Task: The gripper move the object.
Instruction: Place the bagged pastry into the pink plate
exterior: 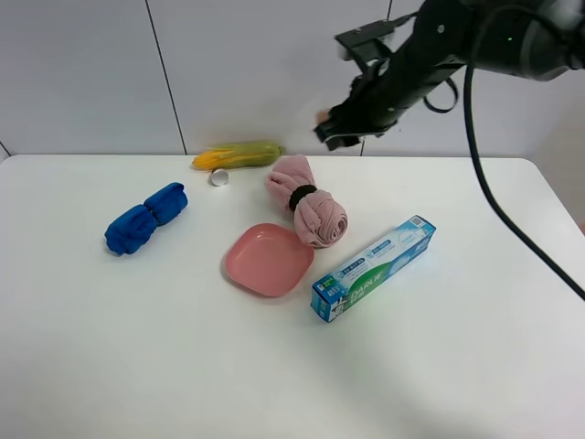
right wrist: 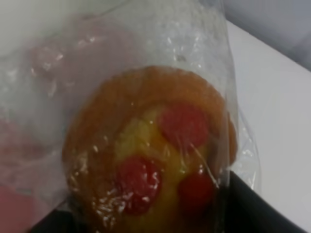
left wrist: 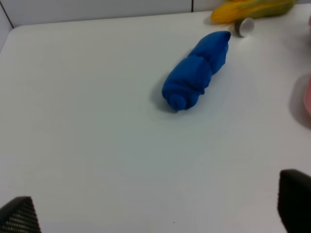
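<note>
My right gripper [exterior: 340, 131] is a black claw on a dark arm, raised high above the back of the table near the wall. It is shut on the object, a round golden-brown tart with red spots [right wrist: 150, 155] sealed in a clear plastic bag [right wrist: 204, 43]. In the exterior high view only a small pinkish bit of the tart [exterior: 322, 116] shows at the claw's left. A dark finger [right wrist: 257, 208] shows beside the bag. My left gripper [left wrist: 155, 216] is open and empty high over the white table, with the fingertips at the frame's corners.
A pink plate [exterior: 267, 259] lies mid-table. A rolled pink towel [exterior: 306, 210] touches its far edge. A toothpaste box [exterior: 375, 267] lies to its right. A rolled blue towel [exterior: 146, 217] [left wrist: 194, 73], a corn cob [exterior: 238, 155] [left wrist: 252, 8] and a small white cap [exterior: 219, 177] lie further left.
</note>
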Controlling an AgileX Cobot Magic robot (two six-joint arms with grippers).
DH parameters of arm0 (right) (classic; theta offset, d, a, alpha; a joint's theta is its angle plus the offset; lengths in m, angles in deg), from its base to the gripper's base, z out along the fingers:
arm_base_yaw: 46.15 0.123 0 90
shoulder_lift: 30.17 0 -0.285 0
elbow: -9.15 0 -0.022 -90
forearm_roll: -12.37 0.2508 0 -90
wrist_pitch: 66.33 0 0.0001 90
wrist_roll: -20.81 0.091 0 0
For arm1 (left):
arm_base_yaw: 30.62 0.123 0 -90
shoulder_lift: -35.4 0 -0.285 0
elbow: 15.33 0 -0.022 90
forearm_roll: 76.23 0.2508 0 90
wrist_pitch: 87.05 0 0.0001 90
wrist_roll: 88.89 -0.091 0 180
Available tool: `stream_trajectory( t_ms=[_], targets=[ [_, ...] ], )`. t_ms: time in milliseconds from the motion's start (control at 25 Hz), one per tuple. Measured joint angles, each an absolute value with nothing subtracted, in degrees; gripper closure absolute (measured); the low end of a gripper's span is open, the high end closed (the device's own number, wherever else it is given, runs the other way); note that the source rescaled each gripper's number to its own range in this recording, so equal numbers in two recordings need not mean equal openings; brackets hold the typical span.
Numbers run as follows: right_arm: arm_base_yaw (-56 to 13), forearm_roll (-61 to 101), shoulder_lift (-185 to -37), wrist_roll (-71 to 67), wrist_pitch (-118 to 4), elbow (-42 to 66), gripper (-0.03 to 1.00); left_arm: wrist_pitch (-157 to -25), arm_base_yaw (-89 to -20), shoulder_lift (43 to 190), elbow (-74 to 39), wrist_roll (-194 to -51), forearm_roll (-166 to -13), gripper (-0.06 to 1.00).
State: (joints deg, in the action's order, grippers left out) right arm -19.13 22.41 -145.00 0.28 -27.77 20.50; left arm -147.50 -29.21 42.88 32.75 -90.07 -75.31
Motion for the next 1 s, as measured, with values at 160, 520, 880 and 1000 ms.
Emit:
stream_trajectory(
  t_ms=[160,520,880,1000],
  targets=[
    [-8.12,23.26,-145.00,-1.16,-31.70,20.50,0.97,-147.50,-29.21,42.88,32.75,-90.07,-75.31,-0.06],
    [6.39,23.10,-145.00,1.56,-34.58,20.50,0.97,-147.50,-29.21,42.88,32.75,-90.07,-75.31,-0.06],
    [6.67,17.93,-151.67,7.21,-30.85,20.50,0.97,-147.50,-29.21,42.88,32.75,-90.07,-75.31,-0.06],
    [6.67,12.00,-153.53,13.51,-27.95,20.50,0.97,-147.50,-29.21,42.88,32.75,-90.07,-75.31,-0.06]
  ],
)
